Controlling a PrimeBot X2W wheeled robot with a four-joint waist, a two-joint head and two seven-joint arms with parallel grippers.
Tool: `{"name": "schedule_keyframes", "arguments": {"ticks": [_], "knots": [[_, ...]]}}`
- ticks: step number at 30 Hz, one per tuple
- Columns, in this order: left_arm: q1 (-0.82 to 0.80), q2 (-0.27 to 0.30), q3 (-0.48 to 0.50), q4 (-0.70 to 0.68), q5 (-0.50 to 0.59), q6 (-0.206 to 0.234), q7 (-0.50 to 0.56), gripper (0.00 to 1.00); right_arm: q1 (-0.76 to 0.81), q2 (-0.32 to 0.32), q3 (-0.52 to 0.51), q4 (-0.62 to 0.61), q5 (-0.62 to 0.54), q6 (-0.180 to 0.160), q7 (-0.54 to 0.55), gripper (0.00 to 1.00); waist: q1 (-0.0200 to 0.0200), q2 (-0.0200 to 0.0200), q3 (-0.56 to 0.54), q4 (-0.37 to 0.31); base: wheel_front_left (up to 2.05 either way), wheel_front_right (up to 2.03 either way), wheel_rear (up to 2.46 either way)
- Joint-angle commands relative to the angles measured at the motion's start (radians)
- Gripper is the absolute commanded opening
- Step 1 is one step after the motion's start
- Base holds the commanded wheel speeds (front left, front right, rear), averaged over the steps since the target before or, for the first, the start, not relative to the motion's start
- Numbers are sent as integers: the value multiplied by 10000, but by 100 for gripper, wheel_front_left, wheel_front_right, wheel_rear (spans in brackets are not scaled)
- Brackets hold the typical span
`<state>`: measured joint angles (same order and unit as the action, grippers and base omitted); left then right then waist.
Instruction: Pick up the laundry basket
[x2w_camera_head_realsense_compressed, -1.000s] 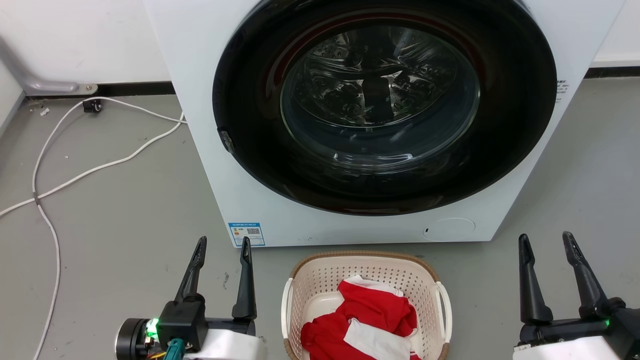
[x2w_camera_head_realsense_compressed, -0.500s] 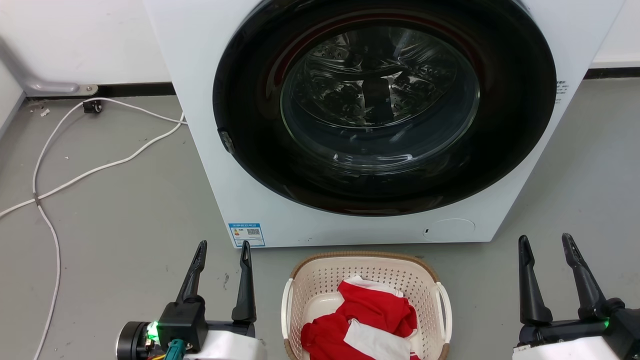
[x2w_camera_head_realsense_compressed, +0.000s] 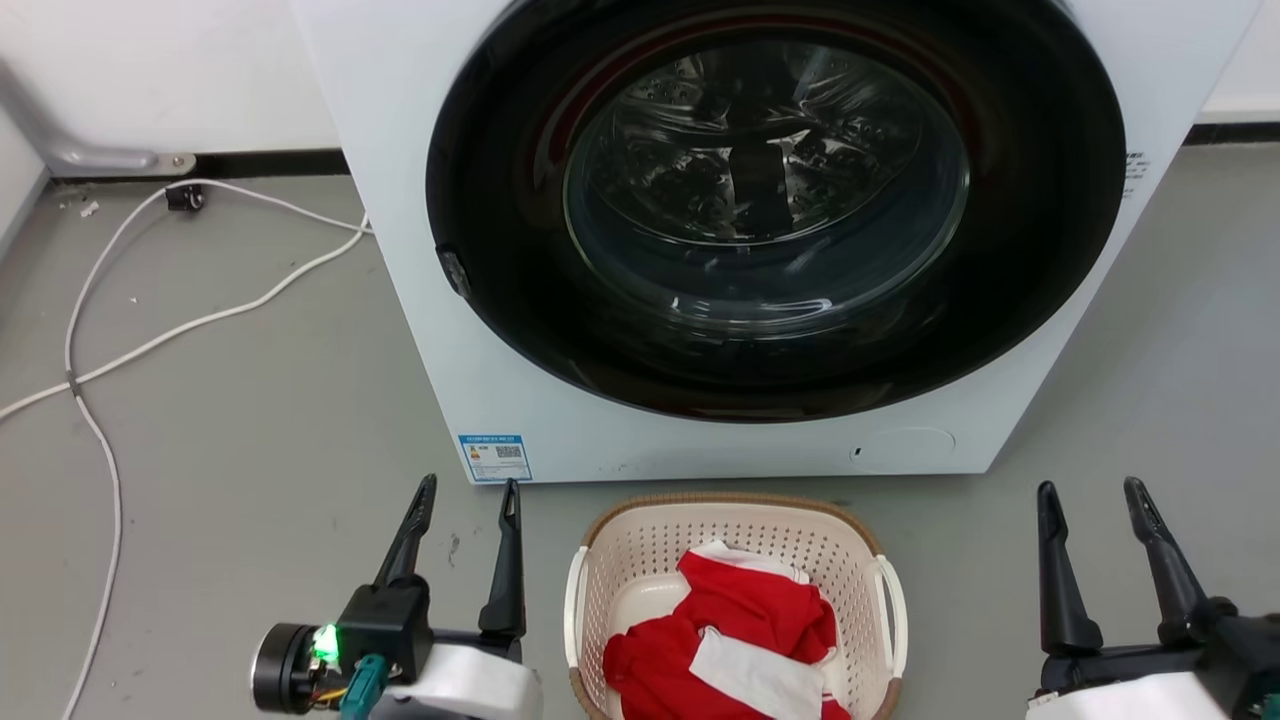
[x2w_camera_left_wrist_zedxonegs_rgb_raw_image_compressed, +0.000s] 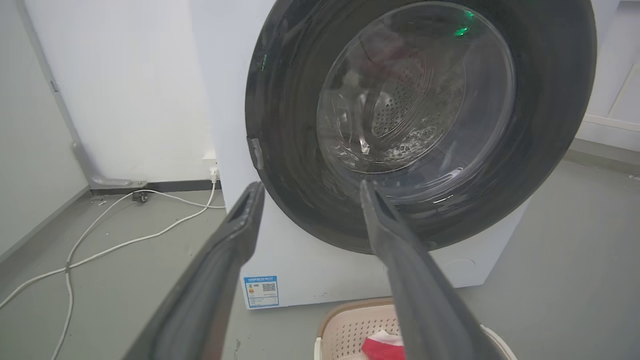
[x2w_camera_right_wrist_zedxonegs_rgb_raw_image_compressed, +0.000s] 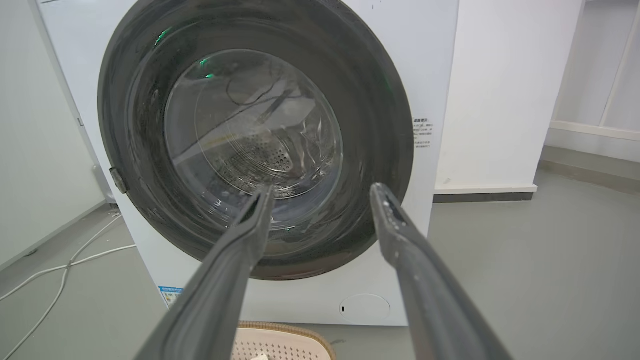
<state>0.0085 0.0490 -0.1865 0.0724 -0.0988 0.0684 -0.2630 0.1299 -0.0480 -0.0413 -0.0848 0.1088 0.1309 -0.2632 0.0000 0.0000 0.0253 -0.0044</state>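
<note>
While the laundry basket (x2w_camera_head_realsense_compressed: 640, 560) sits on the floor (x2w_camera_head_realsense_compressed: 250, 400) just before the washing machine (x2w_camera_head_realsense_compressed: 420, 300), holding red-and-white cloth (x2w_camera_head_realsense_compressed: 740, 630), left hand (x2w_camera_head_realsense_compressed: 470, 483) and right hand (x2w_camera_head_realsense_compressed: 1090, 485) hover either side, both released, apart from it.

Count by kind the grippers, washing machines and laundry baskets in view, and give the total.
grippers: 2 (left gripper, right gripper)
washing machine: 1
laundry basket: 1
total: 4

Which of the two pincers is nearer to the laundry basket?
The left pincer: it stands close beside the laundry basket; the right pincer is much farther off.
</note>
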Motion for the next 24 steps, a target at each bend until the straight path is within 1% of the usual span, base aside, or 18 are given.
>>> {"name": "schedule_keyframes", "arguments": {"ticks": [1,8,15,19,24], "knots": [[-251,23,-22,177,72,-101,-28,100,-178,-41,-39,179,-212,-3,-25,100,0,0,138,-12,0,0,0],[-1251,22,-150,1381,-32,-578,-28,100,-984,-39,-364,1162,-859,-3,-23,100,0,0,1109,-90,0,0,0],[-2544,23,-433,3147,-313,-1096,-28,100,-2061,-34,-661,2153,-1502,-3,-23,100,0,0,2457,-125,0,0,0],[-3514,23,-578,4347,-327,-1272,-28,100,-2711,-31,-730,2829,-1870,-5,-25,100,0,0,3349,-123,0,0,0],[-4553,23,-750,5839,-425,-1374,-28,100,-3511,-31,-785,3889,-2298,-5,-23,100,0,0,4351,-99,0,0,0]]}}
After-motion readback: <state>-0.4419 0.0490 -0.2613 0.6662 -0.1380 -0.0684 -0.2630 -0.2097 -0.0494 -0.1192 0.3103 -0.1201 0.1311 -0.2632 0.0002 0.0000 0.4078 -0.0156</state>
